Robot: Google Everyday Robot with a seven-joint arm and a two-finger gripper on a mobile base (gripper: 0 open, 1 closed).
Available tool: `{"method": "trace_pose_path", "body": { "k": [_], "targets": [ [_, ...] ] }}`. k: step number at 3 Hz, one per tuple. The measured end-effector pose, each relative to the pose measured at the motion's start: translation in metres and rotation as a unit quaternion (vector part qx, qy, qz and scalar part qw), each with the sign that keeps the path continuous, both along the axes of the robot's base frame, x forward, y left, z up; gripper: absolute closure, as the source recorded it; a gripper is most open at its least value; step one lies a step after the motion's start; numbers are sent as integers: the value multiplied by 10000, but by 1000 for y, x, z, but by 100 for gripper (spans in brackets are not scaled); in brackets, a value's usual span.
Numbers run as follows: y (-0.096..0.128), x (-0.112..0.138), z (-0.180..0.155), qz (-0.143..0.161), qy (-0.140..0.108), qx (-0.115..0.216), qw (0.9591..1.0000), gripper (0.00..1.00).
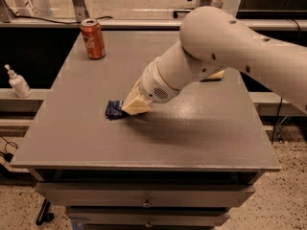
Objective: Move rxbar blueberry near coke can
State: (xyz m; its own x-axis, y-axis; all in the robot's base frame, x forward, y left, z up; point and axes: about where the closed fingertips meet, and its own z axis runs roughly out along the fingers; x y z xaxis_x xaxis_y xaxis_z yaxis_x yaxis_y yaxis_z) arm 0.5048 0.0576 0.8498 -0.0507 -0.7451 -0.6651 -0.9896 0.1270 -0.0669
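The rxbar blueberry (114, 110) lies on the grey table (86, 138) left of centre; only its dark navy left end shows. My gripper (134, 105) is down on the bar, its cream fingers (136, 99) opening over the bar's right part and hiding it. The coke can (93, 39) stands upright near the table's far left corner, well apart from the bar and the gripper.
A white pump bottle (18, 82) stands on a lower ledge left of the table. A yellow sponge (216, 75) lies on the table behind my arm, mostly hidden. My big white arm (230, 47) spans the table's right half. Drawers run below the front edge.
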Motion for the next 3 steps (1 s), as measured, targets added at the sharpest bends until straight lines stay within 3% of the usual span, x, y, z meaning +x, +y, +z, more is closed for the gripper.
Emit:
{"method": "trace_pose_path", "body": {
  "k": [1,2,3],
  "targets": [
    [5,4,-2,59,-14,-2,10000,15],
    [5,9,-9,92,19,-38,9999,0],
    [2,12,-16,85,38,-83,9999,0]
  ]
}}
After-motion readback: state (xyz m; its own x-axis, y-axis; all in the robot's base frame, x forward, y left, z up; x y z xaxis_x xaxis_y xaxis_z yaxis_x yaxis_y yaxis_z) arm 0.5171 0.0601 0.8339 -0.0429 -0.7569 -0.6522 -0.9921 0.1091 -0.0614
